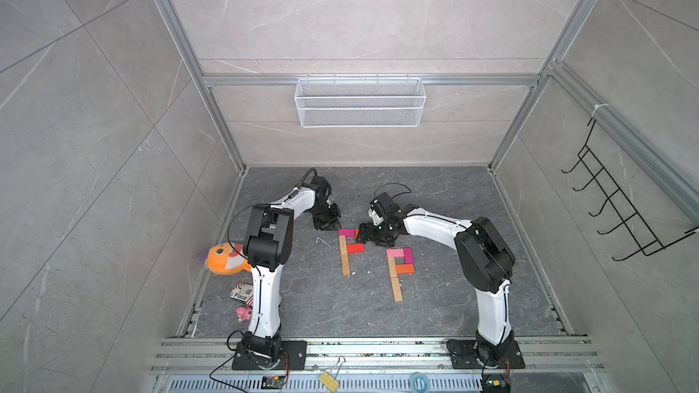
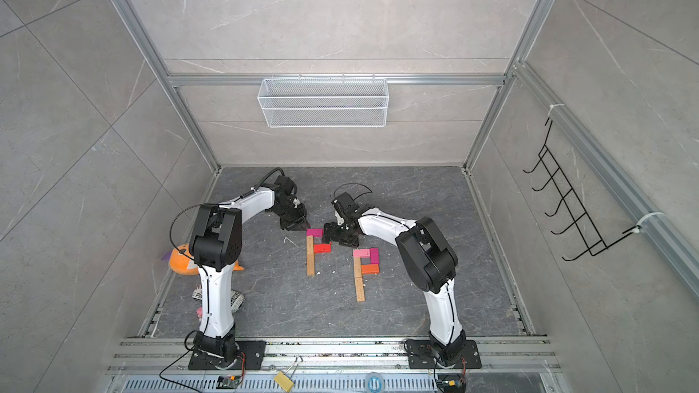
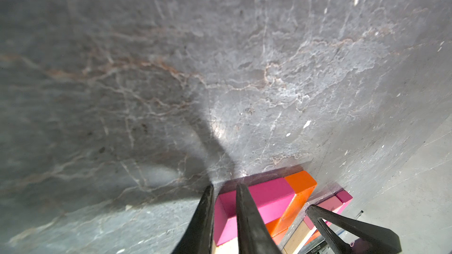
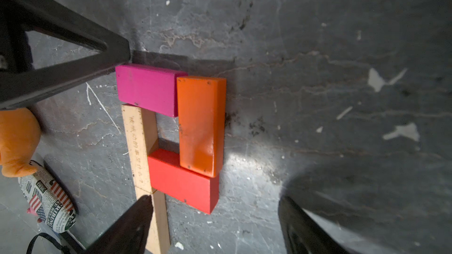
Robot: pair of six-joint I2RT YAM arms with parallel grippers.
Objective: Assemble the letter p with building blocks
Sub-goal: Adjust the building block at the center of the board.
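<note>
Two flat letter p figures lie on the dark floor in both top views. The left one has a tan stem [image 1: 345, 258], a magenta top block [image 4: 146, 89], an orange side block [image 4: 200, 125] and a red lower block [image 4: 181, 182]. My right gripper [image 4: 220, 221] hangs open just above its loop, hiding the orange block in both top views. My left gripper [image 3: 225, 188] has only a narrow slit between its jaws and holds nothing. Its tip is at the magenta block's outer end [image 3: 266, 199]. The right letter p [image 1: 400, 264] has a tan stem and pink, magenta and orange blocks, and lies untouched.
An orange plush fish [image 1: 223, 258], a newspaper-print roll [image 1: 240, 293] and a small pink toy [image 1: 244, 313] lie by the left arm's base. A white wire basket [image 1: 359, 102] hangs on the back wall. A black hook rack [image 1: 620, 209] hangs on the right wall.
</note>
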